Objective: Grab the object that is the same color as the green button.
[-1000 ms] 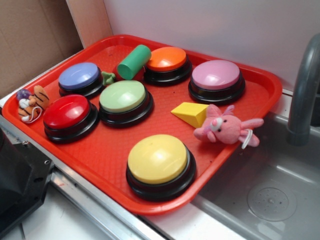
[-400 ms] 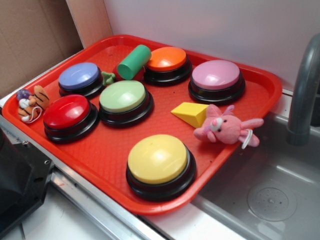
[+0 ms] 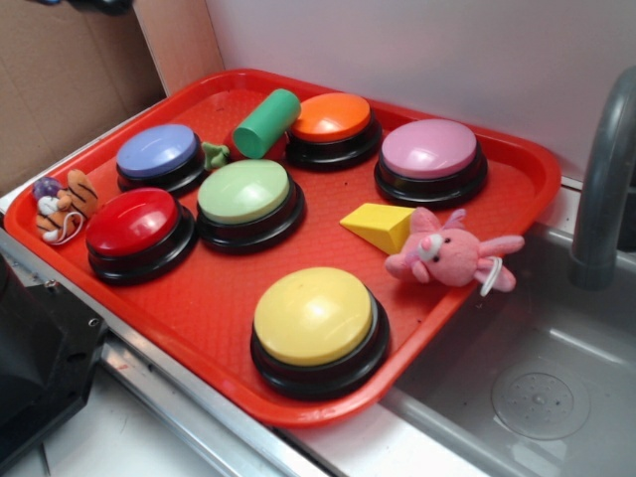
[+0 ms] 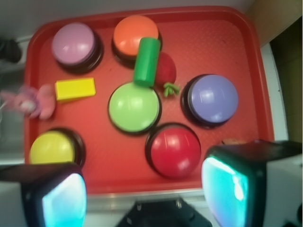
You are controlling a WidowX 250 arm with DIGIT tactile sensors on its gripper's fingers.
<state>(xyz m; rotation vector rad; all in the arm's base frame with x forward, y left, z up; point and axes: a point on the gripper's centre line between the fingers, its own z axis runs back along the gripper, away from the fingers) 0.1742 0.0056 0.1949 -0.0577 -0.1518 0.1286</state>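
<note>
- The red tray [image 3: 517, 204] carries six domed push buttons on black bases; the green button [image 3: 244, 192] near its middle serves as the landmark here.
- The green cylinder [image 3: 266, 122] lies on its side just behind the green button, one end against the orange button [image 3: 331, 117]; in the wrist view the cylinder [image 4: 146, 61] points its near end at the green button's rim [image 4: 134, 107] and rests against a small red rounded toy [image 4: 165, 68].
- The red rounded toy's dark-green leafy top [image 3: 215, 153] sits just left-behind the green button, between it and the blue button [image 3: 157, 151].
- The red button [image 3: 132, 222] is just left-front of the green button, the yellow button [image 3: 313, 315] to its front right, the pink button [image 3: 429, 148] well to its back right.
- A yellow wedge block [image 3: 381, 224] lies right of the green button, touching a pink plush bunny [image 3: 449, 252] at the tray's edge.
- A small tiger plush [image 3: 62, 206] sits at the tray's left rim, beyond the red button.
- The pincer [image 4: 142, 191] hangs high above the tray's near edge, fingers [image 4: 227, 182] spread wide apart and holding nothing, well clear of the green cylinder.
</note>
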